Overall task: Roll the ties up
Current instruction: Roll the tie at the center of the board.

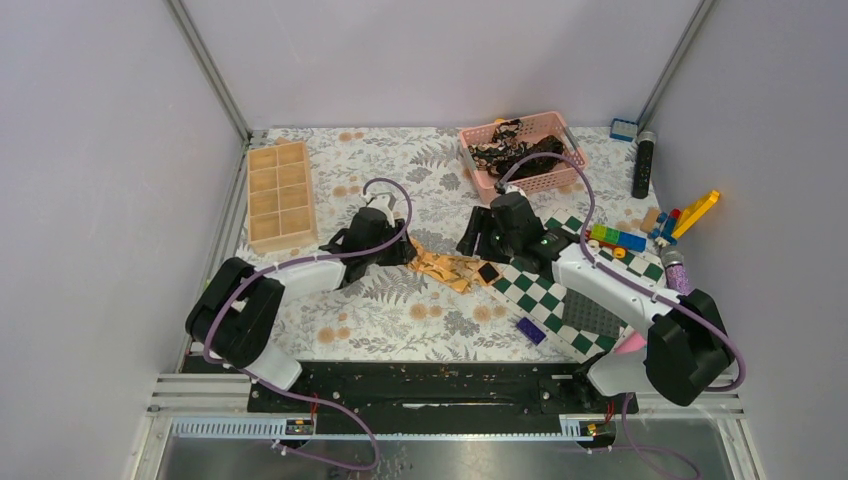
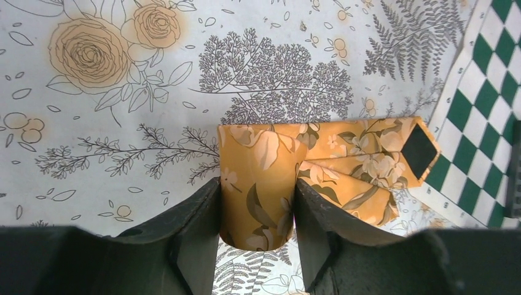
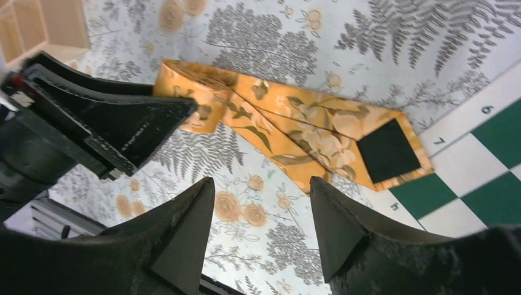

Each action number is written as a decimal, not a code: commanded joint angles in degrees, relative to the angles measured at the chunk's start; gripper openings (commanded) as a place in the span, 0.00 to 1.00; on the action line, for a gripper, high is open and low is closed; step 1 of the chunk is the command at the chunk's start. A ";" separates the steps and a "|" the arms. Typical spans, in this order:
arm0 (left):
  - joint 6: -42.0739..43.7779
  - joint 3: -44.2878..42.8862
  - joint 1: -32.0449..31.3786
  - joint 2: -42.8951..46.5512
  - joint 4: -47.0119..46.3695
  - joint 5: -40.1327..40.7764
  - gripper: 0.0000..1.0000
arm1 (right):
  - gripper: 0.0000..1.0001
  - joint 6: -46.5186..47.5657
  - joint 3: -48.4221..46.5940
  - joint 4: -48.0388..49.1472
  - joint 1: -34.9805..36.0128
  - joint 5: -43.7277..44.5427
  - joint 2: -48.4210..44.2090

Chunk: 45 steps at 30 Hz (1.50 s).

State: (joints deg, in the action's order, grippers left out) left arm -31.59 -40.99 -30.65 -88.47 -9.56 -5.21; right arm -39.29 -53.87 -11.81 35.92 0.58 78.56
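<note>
**Golden tie**. It lies on the floral bench, directly left of the green-and-white checkered board. The end nearest the board is flat and folded in overlapping layers. A black square patch faces up on that end, which reaches the board's left edge and overlaps it slightly. The end farthest from the board is wound into a short roll.

**Left fingers**. They are at the roll, on the side of the tie away from the board. One finger sits on each side of the roll and both inner faces meet the fabric. The spread is moderate, and the fingers are part open around the rolled end of the golden tie.

**Right fingers**. They hover over the bench close to the board's left edge. They stand wide apart and hold nothing, with only floral cloth showing between them. The flat part of the tie lies just beyond their tips.

**Dark ties**. They are heaped in a pink basket beyond the board's far edge, apart from the golden tie.

**Other items noted:**
- Coloured toy bricks sit on the far right part of the board.
- A grey plate rests on the board's near part.
- A purple brick lies on the bench just off the board's near-left edge.
- A wooden compartment tray stands well to the left of the board, past the left arm.
- A black cylinder lies beyond the board's far right corner.
</note>
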 commanded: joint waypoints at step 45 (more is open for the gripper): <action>2.73 -3.73 -3.42 1.46 2.71 8.68 0.43 | 0.22 -7.42 9.41 10.94 -0.56 -6.89 12.29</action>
State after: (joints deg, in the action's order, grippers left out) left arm -29.36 -43.00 -33.76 -88.20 -4.62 2.94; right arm -49.06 -43.44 0.01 35.62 -8.47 93.32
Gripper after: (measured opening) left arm 0.431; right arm 0.244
